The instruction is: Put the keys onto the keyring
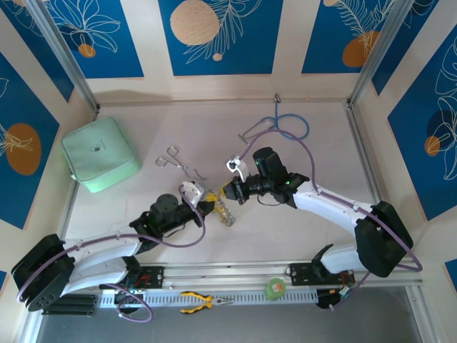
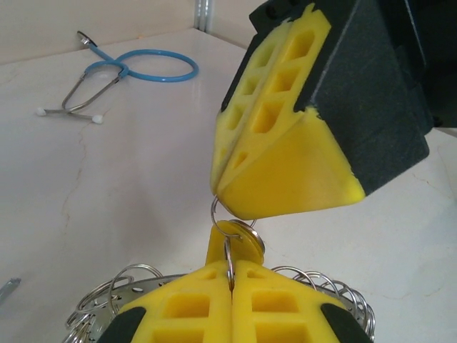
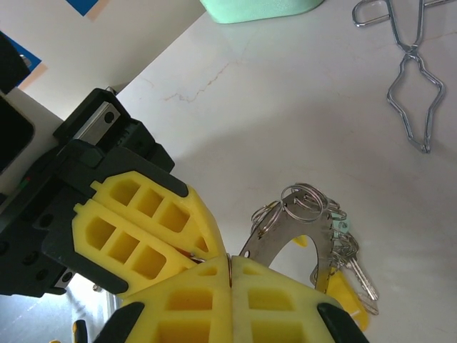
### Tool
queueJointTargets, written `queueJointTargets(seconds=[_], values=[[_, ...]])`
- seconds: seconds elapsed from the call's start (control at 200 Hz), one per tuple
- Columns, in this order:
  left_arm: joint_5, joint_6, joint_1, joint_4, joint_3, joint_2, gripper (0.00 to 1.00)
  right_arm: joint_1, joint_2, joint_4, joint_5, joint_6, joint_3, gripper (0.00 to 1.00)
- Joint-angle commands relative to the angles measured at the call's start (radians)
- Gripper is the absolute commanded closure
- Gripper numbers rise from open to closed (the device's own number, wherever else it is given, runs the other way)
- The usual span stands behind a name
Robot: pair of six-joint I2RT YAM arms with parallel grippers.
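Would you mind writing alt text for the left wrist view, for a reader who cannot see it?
The shut left gripper and right gripper meet tip to tip, each pinching a thin metal ring, with a yellow key head just beyond the left fingertips, above the keyring. A blue stethoscope lies behind.

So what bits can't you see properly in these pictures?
- Left wrist view: the left gripper hides most of the yellow key behind its tips, and much of the keyring.
- Right wrist view: the right gripper covers whatever it pinches.
- Top view: the keys are too small to count.
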Motion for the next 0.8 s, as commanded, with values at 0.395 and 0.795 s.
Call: queueJointTargets(seconds=[0.395,0.795], values=[[-0.025,-0.237,-0.005,0.240,0.001,0.029,1.00,0.033,0.054,-0.069,0.145,0.027,0.025,1.00],[-0.009,-0.260,-0.004,0.278,-0.006,0.037,1.00,0.058,0.095,-0.119,0.194,0.031,0.063,1.00]])
